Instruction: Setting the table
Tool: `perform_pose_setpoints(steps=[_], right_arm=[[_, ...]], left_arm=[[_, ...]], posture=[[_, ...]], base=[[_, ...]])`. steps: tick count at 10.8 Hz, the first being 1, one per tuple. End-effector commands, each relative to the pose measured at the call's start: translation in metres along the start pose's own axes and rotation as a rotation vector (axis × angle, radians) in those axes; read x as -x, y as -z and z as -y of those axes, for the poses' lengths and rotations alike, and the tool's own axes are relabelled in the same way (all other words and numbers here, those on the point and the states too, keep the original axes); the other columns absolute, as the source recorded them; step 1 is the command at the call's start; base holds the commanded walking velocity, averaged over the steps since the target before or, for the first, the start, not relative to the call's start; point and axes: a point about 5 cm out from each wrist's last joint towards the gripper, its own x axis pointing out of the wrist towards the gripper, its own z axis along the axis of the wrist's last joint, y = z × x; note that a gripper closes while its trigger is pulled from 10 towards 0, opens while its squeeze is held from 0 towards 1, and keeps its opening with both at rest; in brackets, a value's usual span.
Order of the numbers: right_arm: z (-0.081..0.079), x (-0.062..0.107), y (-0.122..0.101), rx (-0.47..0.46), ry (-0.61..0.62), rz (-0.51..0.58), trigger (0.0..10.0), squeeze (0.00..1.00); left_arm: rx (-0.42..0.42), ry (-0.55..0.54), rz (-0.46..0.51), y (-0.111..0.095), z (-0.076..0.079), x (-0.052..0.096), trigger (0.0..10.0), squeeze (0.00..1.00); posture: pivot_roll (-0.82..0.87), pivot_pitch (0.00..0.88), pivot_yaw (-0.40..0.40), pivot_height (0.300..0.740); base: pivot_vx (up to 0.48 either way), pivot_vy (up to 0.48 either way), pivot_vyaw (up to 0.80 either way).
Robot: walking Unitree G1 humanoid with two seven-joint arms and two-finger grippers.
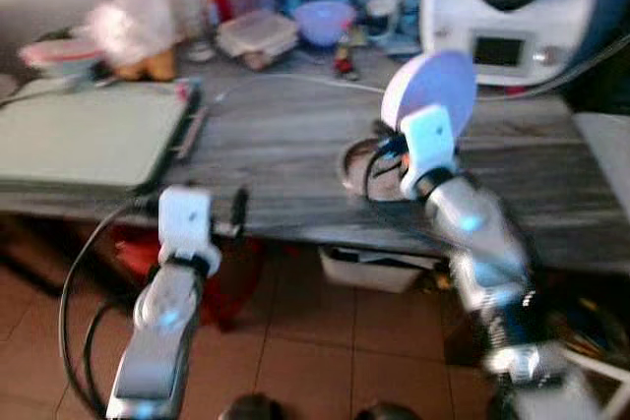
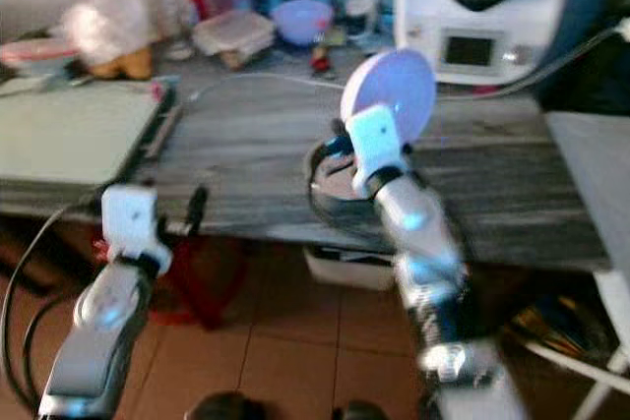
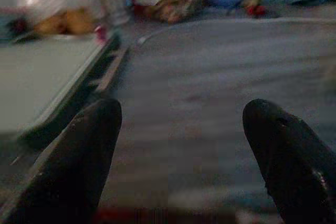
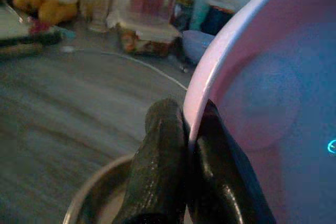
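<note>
My right gripper is shut on the rim of a pale lilac bowl, which it holds on edge above the grey wooden table. Under the bowl a round metal dish sits on the table. The bowl fills much of the right wrist view, its rim pinched between the black fingers. My left gripper is open, low at the table's front edge, its fingers wide apart with nothing between them. The left arm shows in front of the table.
A large pale green tray lies at the table's left. Food containers, a purple bowl, bottles and a bag crowd the back. A white kitchen machine stands at back right. A white cable runs across the top.
</note>
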Motion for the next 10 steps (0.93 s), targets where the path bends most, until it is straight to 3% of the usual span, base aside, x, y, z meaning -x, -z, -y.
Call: perform_pose_setpoints(steps=[1, 2, 4, 5, 8, 10], right_arm=[[0.006, -0.008, -0.007, 0.012, -0.022, 0.01, 10.0, 0.0], [0.013, -0.024, -0.019, 0.082, -0.074, 0.021, 10.0, 0.0], [0.014, -0.046, -0.036, 0.223, -0.143, 0.032, 10.0, 0.0], [0.014, -0.058, -0.043, 0.353, -0.115, 0.02, 10.0, 0.0], [0.016, -0.067, -0.045, 0.364, -0.29, -0.056, 10.0, 0.0], [0.02, -0.068, -0.039, 0.389, -0.335, -0.104, 10.0, 0.0]], left_arm=[[-0.007, -0.011, 0.002, -0.004, -0.001, 0.003, 10.0, 0.0], [-0.009, -0.006, -0.021, -0.003, -0.001, 0.01, 10.0, 0.0], [-0.012, -0.003, -0.061, 0.0, -0.004, 0.022, 10.0, 0.0], [-0.007, -0.006, -0.08, 0.001, -0.006, 0.028, 10.0, 0.0], [-0.014, -0.012, -0.131, -0.001, -0.011, 0.042, 10.0, 0.0], [-0.011, -0.012, -0.157, -0.001, -0.013, 0.047, 10.0, 0.0]], posture=[[0.0, 0.083, 0.054, 0.74], [0.01, 0.108, 0.062, 0.74], [0.04, 0.141, 0.07, 0.74], [0.06, 0.162, 0.076, 0.74], [0.11, 0.215, 0.095, 0.74], [0.12, 0.23, 0.106, 0.74]], base=[[0.0, 0.0, 0.0], [0.0, 0.0, 0.0], [0.0, 0.0, 0.0], [0.0, 0.0, 0.0], [0.0, 0.0, 0.0], [0.0, 0.0, 0.0]])
